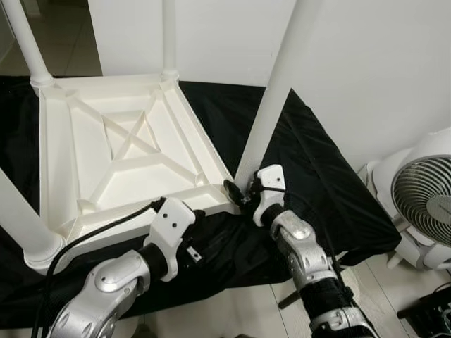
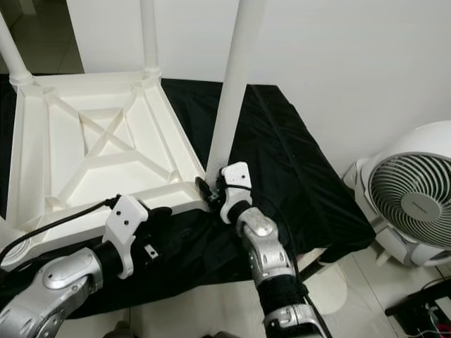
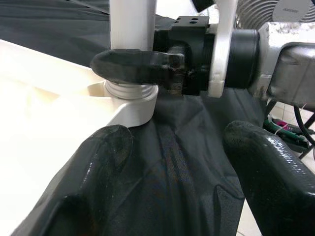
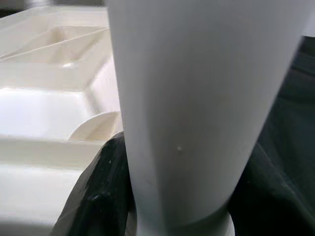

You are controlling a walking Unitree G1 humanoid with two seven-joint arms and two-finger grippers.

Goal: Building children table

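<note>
A white plastic children's table lies upside down on a black cloth, ribbed underside up, with white legs standing in its corners. My right gripper is shut on the base of the near-right table leg, just above its threaded socket. In the right wrist view that leg stands between the two black fingers. My left gripper is open, hovering over the cloth beside the table's front edge, a short way left of that leg.
The black cloth covers a low surface and drapes over its right edge. A white fan stands on the floor at the right. A white wall runs behind. A black cable trails over the table's front-left rim.
</note>
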